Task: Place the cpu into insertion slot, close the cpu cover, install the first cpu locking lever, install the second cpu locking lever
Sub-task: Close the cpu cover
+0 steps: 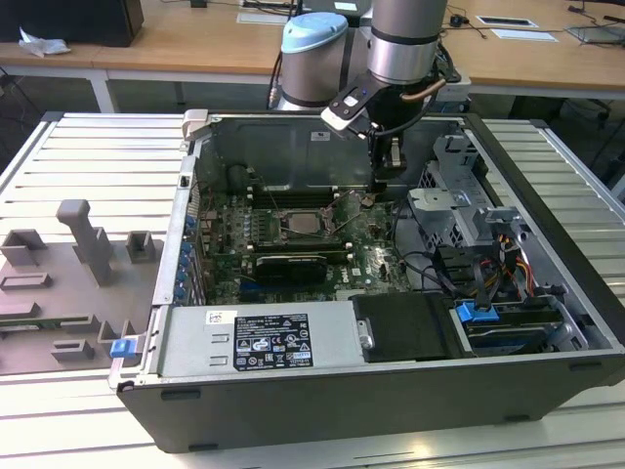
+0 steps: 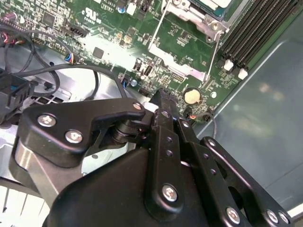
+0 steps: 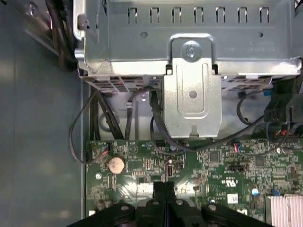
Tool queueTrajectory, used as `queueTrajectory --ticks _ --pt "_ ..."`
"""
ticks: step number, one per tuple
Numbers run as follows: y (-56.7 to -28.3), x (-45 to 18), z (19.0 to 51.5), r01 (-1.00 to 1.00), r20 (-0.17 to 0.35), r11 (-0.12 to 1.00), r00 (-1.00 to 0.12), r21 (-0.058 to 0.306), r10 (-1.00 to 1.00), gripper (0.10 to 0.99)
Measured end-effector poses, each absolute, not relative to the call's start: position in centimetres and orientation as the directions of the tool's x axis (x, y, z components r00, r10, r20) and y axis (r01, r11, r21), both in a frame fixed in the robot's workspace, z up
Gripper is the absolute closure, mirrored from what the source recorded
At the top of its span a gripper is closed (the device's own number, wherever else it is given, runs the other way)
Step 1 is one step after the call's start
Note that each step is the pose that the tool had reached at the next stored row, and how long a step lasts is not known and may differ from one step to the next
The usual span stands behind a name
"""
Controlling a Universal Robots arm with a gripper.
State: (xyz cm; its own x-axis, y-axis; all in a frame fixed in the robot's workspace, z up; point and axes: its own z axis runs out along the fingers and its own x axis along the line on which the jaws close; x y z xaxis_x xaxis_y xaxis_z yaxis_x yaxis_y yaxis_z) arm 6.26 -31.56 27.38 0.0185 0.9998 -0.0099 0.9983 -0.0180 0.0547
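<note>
Ribbed metal tabletop (image 1: 78, 147), office desks behind. An open computer case (image 1: 342, 420) lies on it, with the power supply (image 1: 259, 342) nearest at lower centre. Mid-frame, the cpu (image 1: 298, 223) sits in the insertion slot (image 1: 330, 227); whether the levers are latched, cannot tell. Further back, upper centre, is the tool (image 1: 379, 195), closed on nothing. In both wrist views its tips (image 3: 163, 185) (image 2: 163, 97) are low over the green board near a round battery (image 3: 116, 164). Lever work seems in hand: push with the tips on the wire only, clear of battery and cables.
</note>
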Motion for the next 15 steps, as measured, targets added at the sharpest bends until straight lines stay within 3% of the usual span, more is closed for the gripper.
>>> queueTrajectory --ticks 15 --pt "-31.58 6.26 26.42 0.998 -0.011 -0.018 0.019 0.055 1.0 0.98"
